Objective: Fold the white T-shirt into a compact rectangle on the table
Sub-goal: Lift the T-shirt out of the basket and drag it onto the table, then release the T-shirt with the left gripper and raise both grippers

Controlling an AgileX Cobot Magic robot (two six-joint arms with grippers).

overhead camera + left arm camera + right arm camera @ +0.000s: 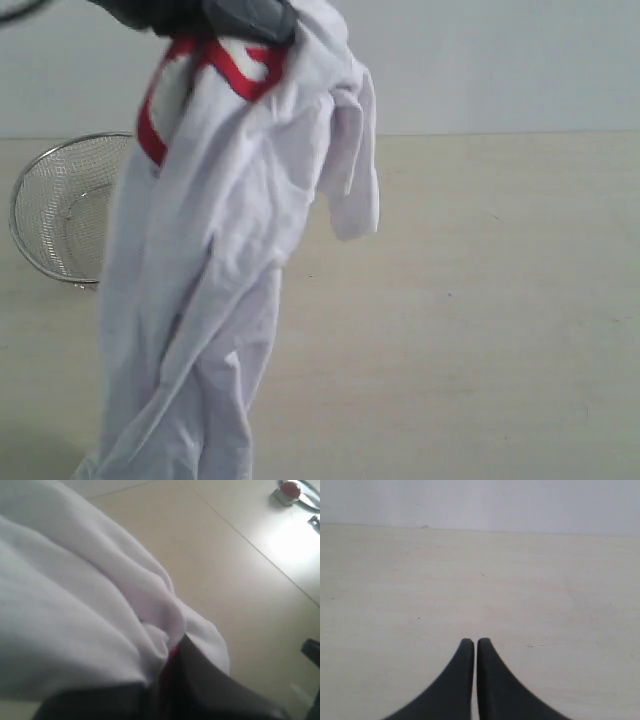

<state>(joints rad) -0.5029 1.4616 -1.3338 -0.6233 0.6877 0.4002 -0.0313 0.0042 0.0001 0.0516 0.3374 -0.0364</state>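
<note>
White cotton T-shirt with red lettering hung bunched from left fingers, clamped on its fabric (above pale beige bench); right fingers together, empty.

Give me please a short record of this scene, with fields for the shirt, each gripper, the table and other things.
shirt: white T-shirt, hanging bunched in the air, not folded; red lettering near its top
left gripper: left gripper shut on the shirt's upper part
right gripper: right gripper shut, holding nothing, over the table
table: table, pale beige
other: wire-mesh basket on the table, behind the shirt
unclear: whether the shirt's lower end touches the table
</note>
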